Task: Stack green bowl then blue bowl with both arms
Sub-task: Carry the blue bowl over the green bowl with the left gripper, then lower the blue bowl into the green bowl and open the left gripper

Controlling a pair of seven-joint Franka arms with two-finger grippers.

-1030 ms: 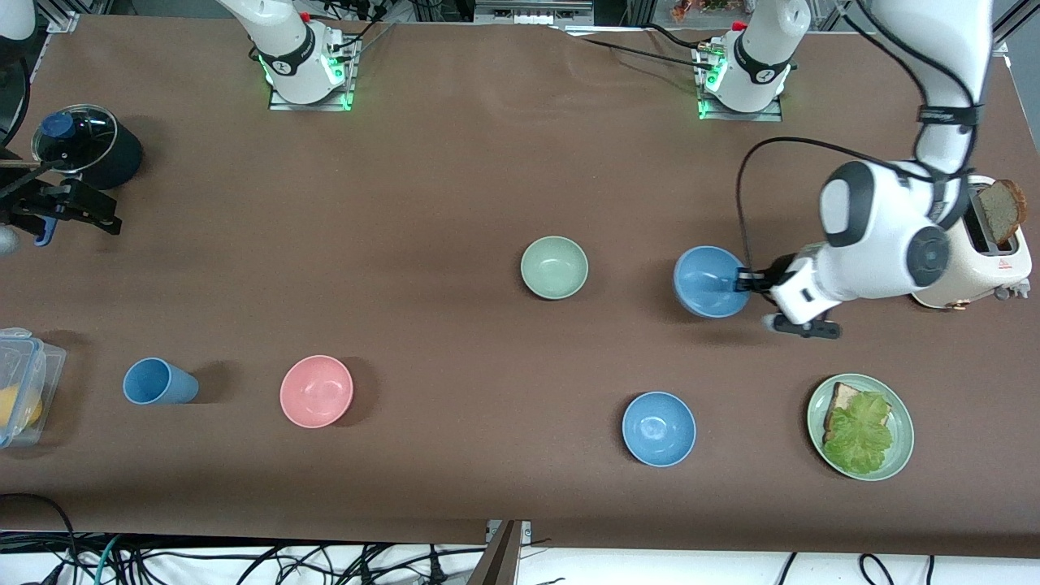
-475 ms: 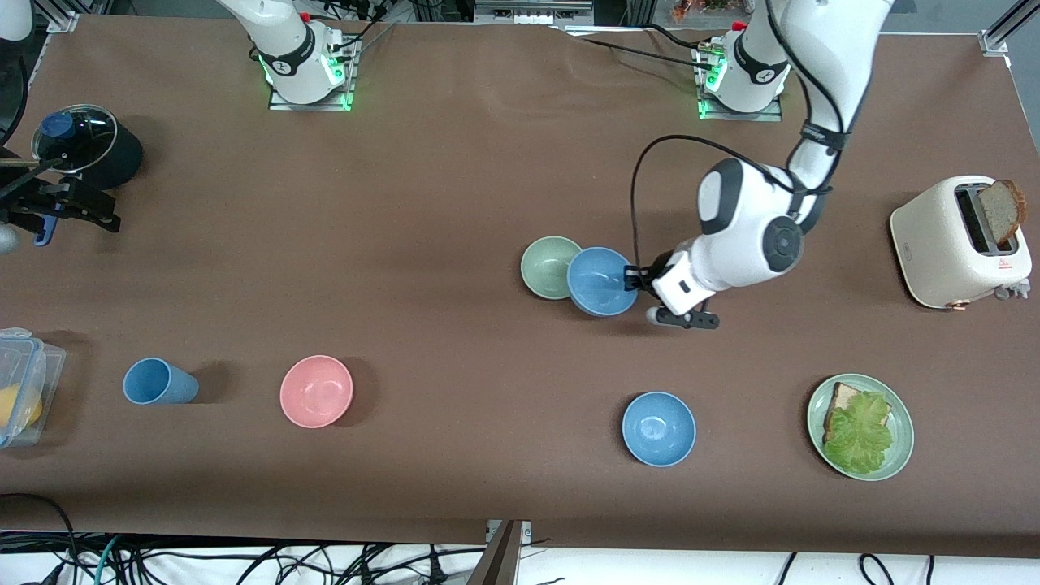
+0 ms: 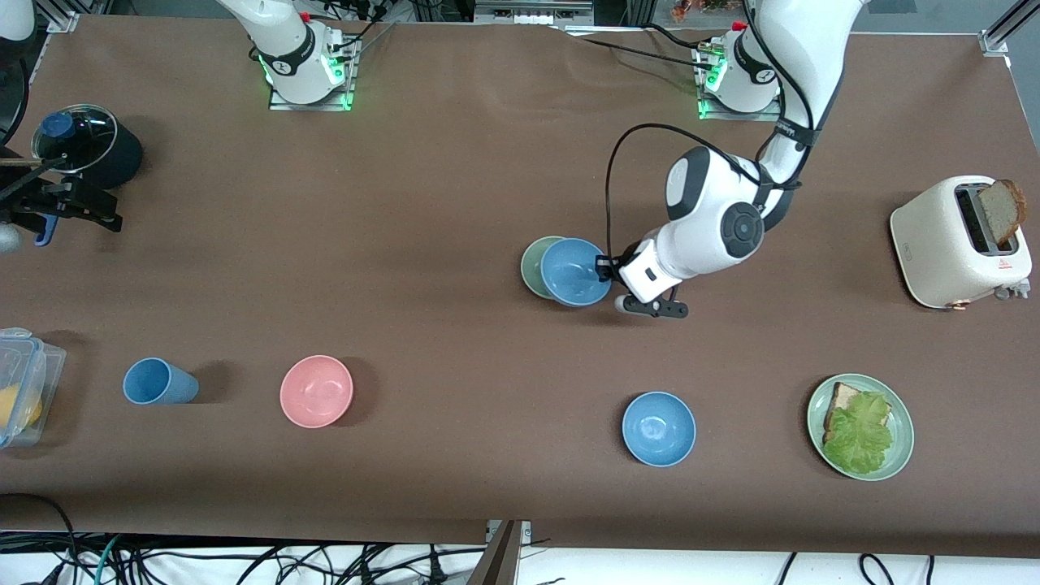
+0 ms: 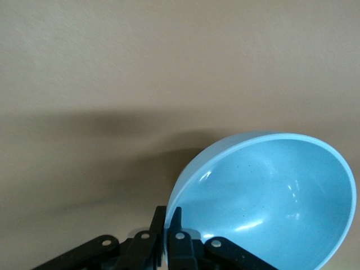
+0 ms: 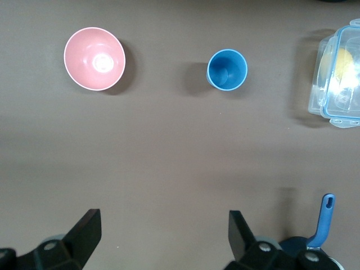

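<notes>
Gripping the rim of a blue bowl (image 3: 575, 272), the left gripper (image 3: 605, 268) hangs over the middle of the bench (image 3: 455, 171) with its jaws clenched on the bowl's edge. In the left wrist view the two black fingers (image 4: 175, 225) pinch the thin rim of that bowl (image 4: 270, 197), which tilts up from them with its hollow facing the camera. The held bowl sits up in the air over the green bowl (image 3: 532, 264), covering most of it, so only a crescent of green rim shows on the side away from the jaws; whether the two bowls touch cannot be told.

A second blue bowl (image 3: 659, 428) rests upright on the bench, nearer the front camera than the left jaws and well apart from them. A green plate (image 3: 900, 422) with bread and lettuce lies toward the left arm's end, and a toaster (image 3: 951, 244) with a slice of bread stands there too.

The right gripper (image 3: 61, 207) waits at the right arm's end of the bench, jaws spread wide and grasping nothing, just beside a dark pot (image 3: 85, 150). Its wrist view shows a pink bowl (image 5: 94, 58), a blue cup (image 5: 227, 70) and a clear lidded box (image 5: 340, 73) on the bench, all well apart from those jaws.
</notes>
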